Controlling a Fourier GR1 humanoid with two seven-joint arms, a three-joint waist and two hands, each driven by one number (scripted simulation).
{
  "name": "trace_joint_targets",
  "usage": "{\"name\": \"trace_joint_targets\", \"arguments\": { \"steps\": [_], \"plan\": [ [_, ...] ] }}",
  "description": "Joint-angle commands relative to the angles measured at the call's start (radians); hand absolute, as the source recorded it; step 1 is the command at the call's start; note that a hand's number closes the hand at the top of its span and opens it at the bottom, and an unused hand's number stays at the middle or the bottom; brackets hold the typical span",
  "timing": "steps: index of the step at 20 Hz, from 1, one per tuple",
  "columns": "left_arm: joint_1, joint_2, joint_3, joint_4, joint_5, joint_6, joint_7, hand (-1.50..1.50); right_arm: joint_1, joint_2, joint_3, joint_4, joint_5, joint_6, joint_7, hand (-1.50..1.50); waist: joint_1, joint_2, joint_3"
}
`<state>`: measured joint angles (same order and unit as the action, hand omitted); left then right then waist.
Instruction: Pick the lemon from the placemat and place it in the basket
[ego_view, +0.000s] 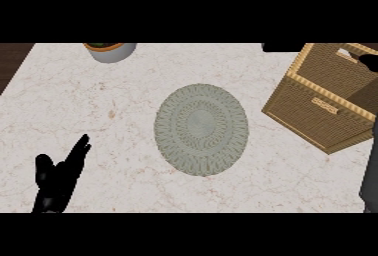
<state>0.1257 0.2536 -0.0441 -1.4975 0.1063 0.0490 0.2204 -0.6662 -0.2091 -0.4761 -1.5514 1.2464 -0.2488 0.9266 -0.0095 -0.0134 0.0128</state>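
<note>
Well left of the placemat (201, 129), the left robot hand (63, 172) lies open; right robot hand (368, 60) over the basket (317, 107): cannot tell.

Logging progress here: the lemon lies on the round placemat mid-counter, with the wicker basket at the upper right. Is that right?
Not quite. The head view shows no lemon on the placemat; its surface lies bare. The rest holds: the placemat is mid-counter and the wicker basket stands at the upper right.
</note>
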Motion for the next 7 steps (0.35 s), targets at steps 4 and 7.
{"name": "trace_joint_targets", "arguments": {
  "steps": [4, 7],
  "plan": [
    [0.015, -0.01, 0.018, 0.099, 0.012, -0.008, 0.045, 0.0, 0.1, -0.008, -0.059, -0.253, -0.034, 0.051, 0.081, -1.5, -0.013, 0.009, -0.014],
    [0.059, -0.015, 0.018, 0.08, 0.007, -0.007, 0.013, 0.0, 0.22, 0.013, -0.078, -0.451, -0.073, 0.157, 0.102, -1.5, -0.025, 0.003, -0.014]
  ]
}}
